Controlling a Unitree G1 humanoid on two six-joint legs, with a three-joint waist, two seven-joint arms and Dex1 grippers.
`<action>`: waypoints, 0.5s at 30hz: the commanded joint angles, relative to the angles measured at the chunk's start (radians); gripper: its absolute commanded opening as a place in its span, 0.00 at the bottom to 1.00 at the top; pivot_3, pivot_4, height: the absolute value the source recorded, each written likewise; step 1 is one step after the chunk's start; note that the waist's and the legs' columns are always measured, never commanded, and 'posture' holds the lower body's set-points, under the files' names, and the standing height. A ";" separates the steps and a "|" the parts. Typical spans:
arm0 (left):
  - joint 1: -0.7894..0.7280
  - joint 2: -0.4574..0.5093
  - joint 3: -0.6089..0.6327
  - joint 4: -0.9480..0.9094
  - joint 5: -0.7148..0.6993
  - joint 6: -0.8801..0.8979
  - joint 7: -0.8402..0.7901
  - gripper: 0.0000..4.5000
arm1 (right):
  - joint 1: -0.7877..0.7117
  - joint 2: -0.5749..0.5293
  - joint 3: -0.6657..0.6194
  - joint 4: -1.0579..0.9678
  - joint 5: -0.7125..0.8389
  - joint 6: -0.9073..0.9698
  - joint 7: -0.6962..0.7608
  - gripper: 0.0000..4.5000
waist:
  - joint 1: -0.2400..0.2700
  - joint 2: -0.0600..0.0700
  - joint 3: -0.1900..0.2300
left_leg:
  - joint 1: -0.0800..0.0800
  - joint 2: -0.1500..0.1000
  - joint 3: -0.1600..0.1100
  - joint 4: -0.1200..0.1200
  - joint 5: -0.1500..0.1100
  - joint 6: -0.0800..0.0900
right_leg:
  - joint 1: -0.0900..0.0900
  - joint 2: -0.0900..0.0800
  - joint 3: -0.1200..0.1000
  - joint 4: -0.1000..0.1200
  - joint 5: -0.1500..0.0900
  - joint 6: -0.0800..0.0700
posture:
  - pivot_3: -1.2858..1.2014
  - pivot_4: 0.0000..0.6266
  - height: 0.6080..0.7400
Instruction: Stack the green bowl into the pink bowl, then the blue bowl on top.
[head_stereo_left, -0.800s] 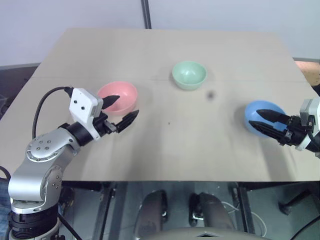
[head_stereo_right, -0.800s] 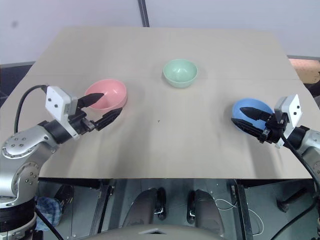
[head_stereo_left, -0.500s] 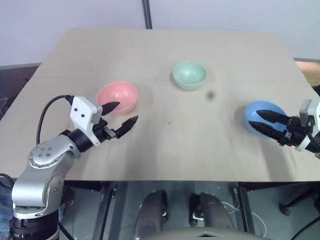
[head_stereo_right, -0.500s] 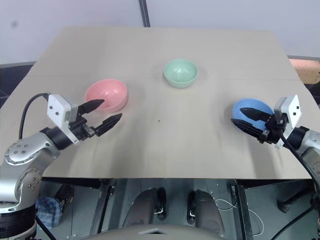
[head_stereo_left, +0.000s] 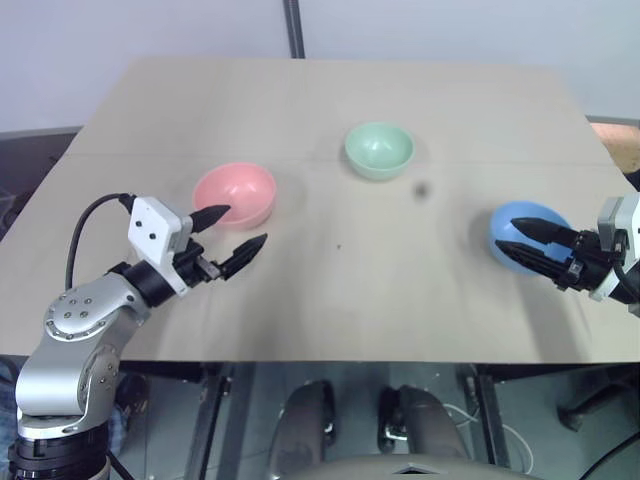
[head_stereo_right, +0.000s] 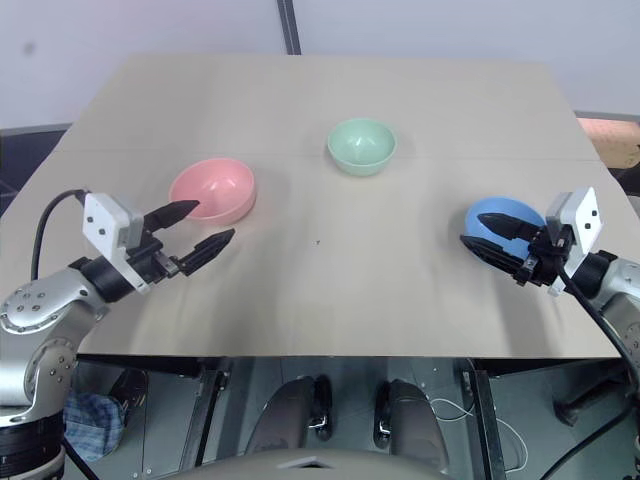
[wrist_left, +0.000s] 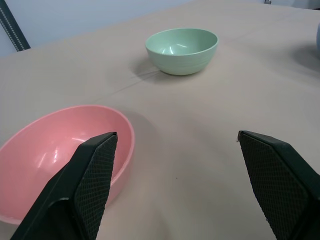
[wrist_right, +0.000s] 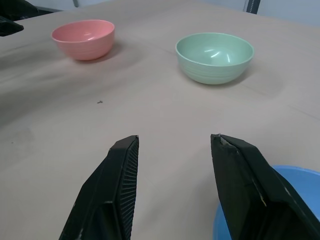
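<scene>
Pink bowl (head_stereo_left: 235, 194), green bowl (head_stereo_left: 379, 150), blue bowl (head_stereo_left: 524, 232) empty; both pincers open, empty-handed.

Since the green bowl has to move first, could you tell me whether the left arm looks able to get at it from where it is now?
Probably yes. The left tool is open beside the pink bowl, and bare table lies between it and the green bowl, which stands alone farther back.
</scene>
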 joint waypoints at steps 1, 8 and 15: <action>-0.029 0.018 -0.020 0.003 0.039 -0.022 0.023 0.91 | -0.011 0.009 -0.006 -0.065 0.060 -0.022 0.023 0.56 | 0.000 0.000 0.000 | 0.000 0.000 0.000 0.000 0.000 0.000 | 0.000 0.000 0.000 0.000 0.000 0.000 | 0.52 0.24 1.00; -0.117 0.038 -0.130 0.020 0.173 -0.005 0.100 0.91 | -0.010 0.005 -0.020 -0.155 0.235 0.058 0.026 0.56 | 0.000 0.000 0.000 | 0.001 0.000 -0.001 0.000 0.000 0.000 | 0.001 0.000 0.000 0.000 0.000 0.000 | 0.52 0.24 1.00; -0.196 0.043 -0.219 0.052 0.260 0.011 0.129 0.91 | -0.009 -0.005 -0.012 -0.155 0.245 0.048 0.030 0.56 | 0.000 -0.001 0.000 | 0.001 0.000 -0.001 0.000 0.000 0.000 | 0.002 0.000 -0.001 0.000 0.000 0.000 | 0.52 0.24 1.00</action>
